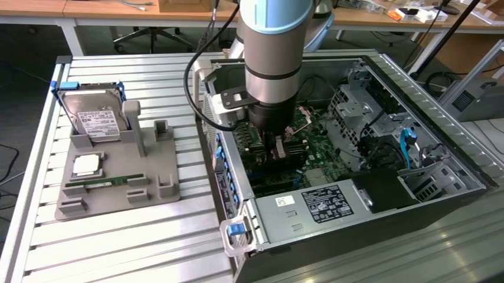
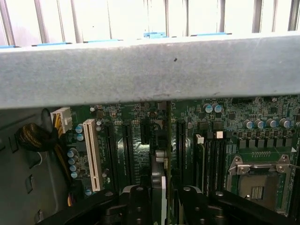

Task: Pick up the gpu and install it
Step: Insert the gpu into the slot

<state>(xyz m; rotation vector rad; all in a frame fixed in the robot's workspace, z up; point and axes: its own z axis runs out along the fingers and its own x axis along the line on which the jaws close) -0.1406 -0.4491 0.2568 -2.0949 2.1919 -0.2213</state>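
Ribbed aluminium slats form the work table (image 1: 141,236), and on it lies an open black tower computer case (image 1: 441,200) with its green motherboard (image 1: 315,156) facing up. Desks and an office chair stand behind.

Inside the case, the grey-and-blue robot arm reaches straight down, and its black two-fingered gripper (image 1: 278,150) hangs low over the expansion slots. Its jaws are drawn narrow, clamped on the thin dark gpu card (image 1: 277,154), which stands on edge just above or at the board. In the wrist view the gripper (image 2: 157,194) pinches the card's thin edge (image 2: 159,161) between its fingers, lined up between the long black slots, beside a white slot (image 2: 93,154). Whether the card is seated cannot be told.

On the exterior view's left sits a grey plastic parts stand (image 1: 118,177) holding a silver hard drive with a white label and blue frame (image 1: 94,115), a silver square processor (image 1: 85,166) and a narrow green RAM stick (image 1: 106,181). A white-labelled grey power supply (image 1: 315,206) carries print too small to read.
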